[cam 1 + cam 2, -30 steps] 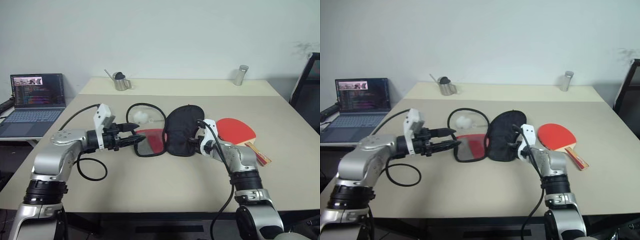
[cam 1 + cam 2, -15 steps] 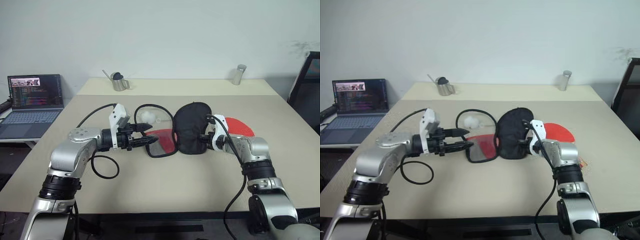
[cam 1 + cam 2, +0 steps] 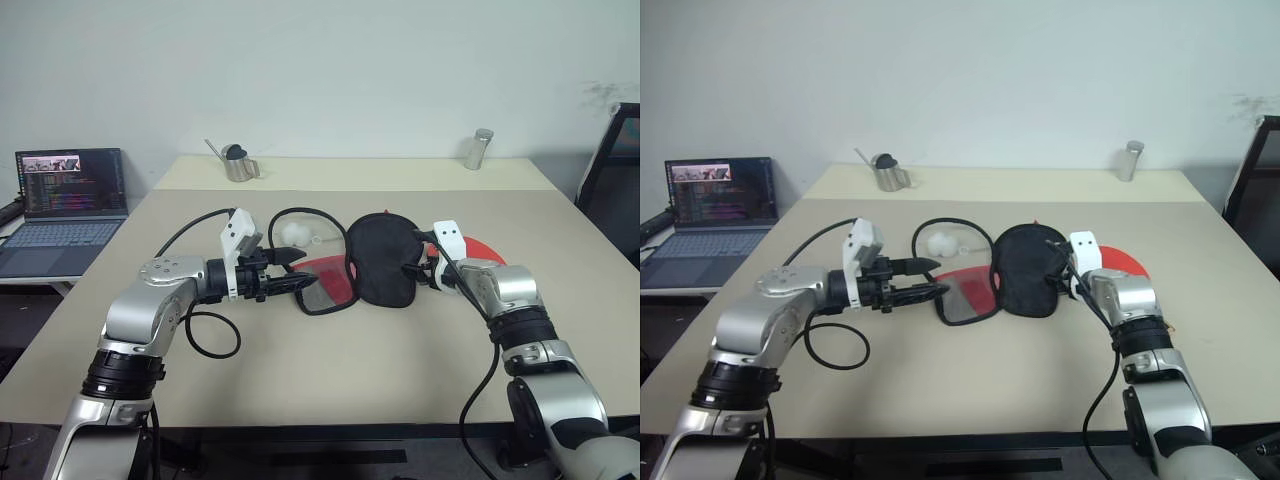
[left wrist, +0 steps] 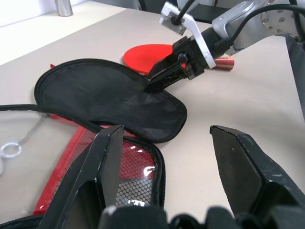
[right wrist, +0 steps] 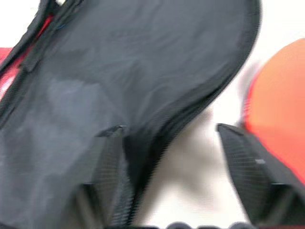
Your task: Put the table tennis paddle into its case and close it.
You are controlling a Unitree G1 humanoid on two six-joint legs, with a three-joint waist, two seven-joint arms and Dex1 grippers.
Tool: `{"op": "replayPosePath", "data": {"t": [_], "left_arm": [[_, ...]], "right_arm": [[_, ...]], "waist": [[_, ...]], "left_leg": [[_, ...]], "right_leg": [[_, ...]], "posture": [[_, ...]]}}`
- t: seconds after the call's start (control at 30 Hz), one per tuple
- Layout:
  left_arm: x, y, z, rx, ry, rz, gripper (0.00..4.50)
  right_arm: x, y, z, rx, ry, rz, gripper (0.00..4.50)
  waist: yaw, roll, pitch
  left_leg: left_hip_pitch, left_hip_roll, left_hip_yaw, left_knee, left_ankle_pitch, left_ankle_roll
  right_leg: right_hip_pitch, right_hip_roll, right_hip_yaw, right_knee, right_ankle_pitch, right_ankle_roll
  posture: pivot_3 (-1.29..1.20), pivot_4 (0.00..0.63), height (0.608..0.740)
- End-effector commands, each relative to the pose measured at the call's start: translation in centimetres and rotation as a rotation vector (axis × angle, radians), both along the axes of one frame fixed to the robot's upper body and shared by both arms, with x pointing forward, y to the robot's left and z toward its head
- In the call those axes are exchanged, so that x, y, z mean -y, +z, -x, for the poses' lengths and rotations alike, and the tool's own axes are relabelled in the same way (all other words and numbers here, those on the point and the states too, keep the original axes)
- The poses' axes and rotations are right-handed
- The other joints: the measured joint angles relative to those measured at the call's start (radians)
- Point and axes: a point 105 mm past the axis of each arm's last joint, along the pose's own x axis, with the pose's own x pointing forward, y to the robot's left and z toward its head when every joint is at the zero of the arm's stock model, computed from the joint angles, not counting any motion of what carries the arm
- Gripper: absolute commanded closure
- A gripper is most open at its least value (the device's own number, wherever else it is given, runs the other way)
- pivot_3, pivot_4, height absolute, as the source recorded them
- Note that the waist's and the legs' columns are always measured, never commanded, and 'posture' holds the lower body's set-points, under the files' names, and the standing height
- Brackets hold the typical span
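Observation:
The case lies open mid-table: its black flap (image 3: 380, 262) rests low on the right, and its red mesh half (image 3: 328, 280) lies flat on the left. My left gripper (image 3: 295, 272) is open at the near left edge of the mesh half (image 4: 138, 167), clamping nothing. Open too, my right gripper (image 3: 412, 268) sits at the flap's right edge, and the flap's rim (image 5: 190, 109) lies loose between its fingers. The table tennis paddle (image 3: 487, 250) lies red face up just right of the case, partly hidden behind my right hand.
A white object (image 3: 292, 233) sits inside a thin black loop behind the mesh half. A metal pitcher (image 3: 238, 163) and a metal cylinder (image 3: 479, 148) stand at the table's far side. A laptop (image 3: 70, 195) is on a side table at left, a black chair (image 3: 615, 170) at right.
My right gripper has opened and let go of the black flap, which has dropped from raised to lying low. The right hand has drawn to the right. The left gripper has moved slightly to the right.

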Motion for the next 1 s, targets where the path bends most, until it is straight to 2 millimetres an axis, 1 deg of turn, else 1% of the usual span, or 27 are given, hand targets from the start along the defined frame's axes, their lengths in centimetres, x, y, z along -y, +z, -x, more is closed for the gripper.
{"op": "replayPosePath", "data": {"t": [0.03, 0.1, 0.17, 0.27, 0.33, 0.43, 0.53, 0.63, 0.8, 0.9, 1.0], "left_arm": [[0.2, 1.6, 0.3, 0.067, -0.009, 0.03, 1.35], [0.5, 1.7, 0.5, 0.069, -0.018, 0.035, 1.35], [1.0, 1.8, 0.6, 0.075, -0.031, 0.038, 1.35], [1.6, 1.9, 0.2, 0.086, -0.021, 0.021, 1.35], [2.2, 2.0, 0.0, 0.089, -0.025, 0.024, 1.35], [3.5, 2.5, 0.4, 0.094, -0.081, 0.046, 1.35], [4.8, 2.8, 1.3, 0.098, -0.172, 0.043, 1.35], [5.8, 3.3, 1.6, 0.121, -0.229, 0.021, 1.35], [6.1, 3.4, 1.4, 0.125, -0.243, 0.019, 1.35], [6.1, 3.2, 1.2, 0.124, -0.247, 0.01, 1.35], [6.2, 3.1, 1.0, 0.124, -0.249, 0.01, 1.35]], "right_arm": [[1.3, 4.1, 0.4, 0.167, 0.049, -0.002, 0.03], [2.5, 4.7, 1.3, 0.192, 0.074, 0.005, 0.03], [3.9, 4.5, 2.1, 0.197, 0.085, 0.055, 0.03], [6.3, 4.0, 3.1, 0.194, 0.064, 0.098, 0.03], [7.7, 3.8, 3.7, 0.186, 0.033, 0.09, 0.03], [9.3, 3.5, 4.6, 0.173, 0.006, 0.099, 0.03], [10.8, 2.6, 5.6, 0.13, -0.003, 0.09, 0.03], [12.7, 1.5, 6.7, 0.091, -0.024, 0.082, 0.03], [14.1, -0.5, 7.8, 0.022, -0.011, 0.061, 0.03], [14.5, -1.6, 7.4, 0.01, -0.027, 0.06, 0.03], [14.2, -2.2, 6.8, 0.014, -0.026, 0.044, 0.03]], "waist": [[0.0, 0.0, 0.0], [0.002, 0.0, 0.0], [0.004, 0.0, 0.0], [0.005, 0.0, 0.0], [0.005, 0.0, 0.0], [0.005, 0.0, 0.0], [0.003, 0.0, 0.0], [0.004, 0.0, 0.001], [0.002, 0.0, 0.001], [0.001, 0.0, 0.001], [0.0, 0.0, 0.001]], "left_leg": [[0.0, 0.0, 0.0, 0.0, 0.0, 0.0], [-0.001, 0.0, 0.0, 0.0, 0.0, 0.0], [-0.001, 0.0, -0.001, 0.0, 0.0, 0.0], [-0.001, 0.0, -0.001, 0.001, 0.0, 0.0], [-0.001, 0.0, -0.001, 0.001, 0.0, 0.0], [-0.001, 0.0, 0.0, 0.001, 0.0, 0.0], [-0.001, 0.0, 0.0, 0.001, 0.0, 0.0], [-0.001, 0.0, 0.0, 0.001, 0.0, 0.0], [0.001, 0.0, 0.0, 0.001, 0.0, 0.0], [0.001, 0.0, 0.001, 0.001, 0.0, 0.0], [0.001, 0.0, 0.001, 0.001, 0.0, 0.0]], "right_leg": [[0.0, 0.0, 0.0, 0.0, 0.0, 0.0], [0.0, 0.0, 0.0, -0.001, 0.0, 0.0], [0.0, 0.0, -0.001, -0.001, 0.0, 0.0], [0.0, 0.0, -0.001, -0.001, 0.0, 0.0], [0.001, 0.0, 0.0, 0.0, 0.0, 0.0], [0.001, 0.0, 0.0, 0.0, 0.0, 0.0], [0.001, 0.0, 0.0, -0.001, 0.0, 0.0], [0.001, 0.0, 0.0, -0.001, 0.0, 0.0], [0.002, 0.001, 0.001, 0.0, 0.0, 0.0], [0.002, 0.001, 0.001, 0.0, 0.0, 0.0], [0.002, 0.001, 0.001, 0.0, 0.0, 0.0]], "posture": [[0.0, 0.15, 0.74], [0.0, 0.15, 0.74], [0.0, 0.15, 0.74], [0.0, 0.15, 0.74], [0.0, 0.15, 0.74], [0.0, 0.15, 0.74], [0.0, 0.15, 0.74], [0.0, 0.15, 0.74], [0.0, 0.15, 0.74], [0.0, 0.15, 0.74], [0.0, 0.15, 0.74]]}}
